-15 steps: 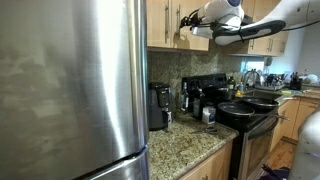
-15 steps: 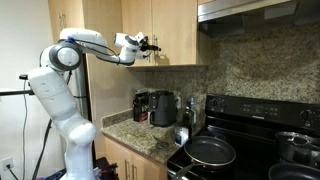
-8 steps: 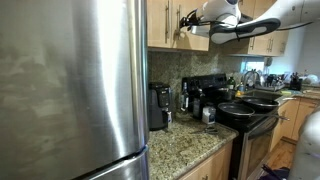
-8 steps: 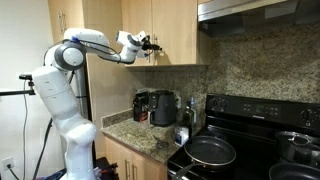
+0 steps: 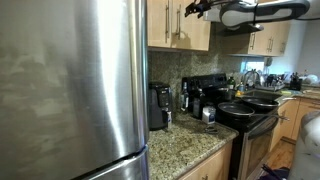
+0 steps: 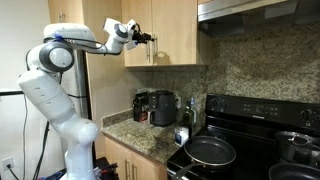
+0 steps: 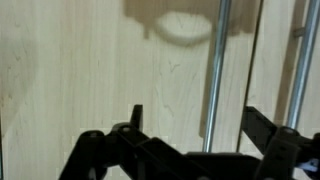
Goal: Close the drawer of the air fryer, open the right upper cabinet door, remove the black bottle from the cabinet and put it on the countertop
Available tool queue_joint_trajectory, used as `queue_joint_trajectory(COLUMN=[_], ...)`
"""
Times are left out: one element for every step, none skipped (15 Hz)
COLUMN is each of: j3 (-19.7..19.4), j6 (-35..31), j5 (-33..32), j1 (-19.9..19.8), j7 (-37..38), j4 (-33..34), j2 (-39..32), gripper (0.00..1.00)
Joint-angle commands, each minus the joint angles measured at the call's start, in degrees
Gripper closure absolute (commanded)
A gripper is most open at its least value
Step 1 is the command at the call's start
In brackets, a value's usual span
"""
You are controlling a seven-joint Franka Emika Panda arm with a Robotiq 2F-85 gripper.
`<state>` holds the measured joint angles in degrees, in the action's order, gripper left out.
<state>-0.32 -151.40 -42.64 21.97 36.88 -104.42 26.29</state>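
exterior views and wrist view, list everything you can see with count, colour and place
fridge: one, stainless steel, beside the countertop
countertop: one, speckled brown granite, below the cabinets
cabinet doors: several, light wood, above the countertop
bar handles: two in wrist view, metal, vertical
air fryer: one, black, on the countertop
stove: one, black, next to the countertop
frying pans: two, black, on the stove
arm: one, white
gripper: one, black, open, at the cabinet doors

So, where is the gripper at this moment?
In both exterior views the gripper is high up at the upper cabinet door, facing its metal handle, well above the countertop.
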Motion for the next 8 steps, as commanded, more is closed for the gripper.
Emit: queue_joint_trajectory(j3=[6.8,8.1,9.6,10.4,11.5,12.3,12.7,12.7], j6=[0.8,0.7,-1.6,-0.6,-0.7,-0.7,-0.6,0.2], j5=[8.4,10.3,10.7,13.9,15.2,16.5,16.9,19.1], j1=[-9.0,-11.5,-15.0,-14.6,-16.6,-17.7,-18.0,-17.1], j7=[-7.5,-8.3,-7.0,-9.5,-9.6,-10.3,-10.4,-11.7], j4=[-2.2,-2.0,-2.4,-1.5,-1.5,-1.5,-1.5,-1.2], j2=[4.3,4.3,3.8,4.6,4.6,4.6,4.7,3.5], gripper=[0.0,0.0,0.0,0.0,0.0,0.0,0.0,0.0])
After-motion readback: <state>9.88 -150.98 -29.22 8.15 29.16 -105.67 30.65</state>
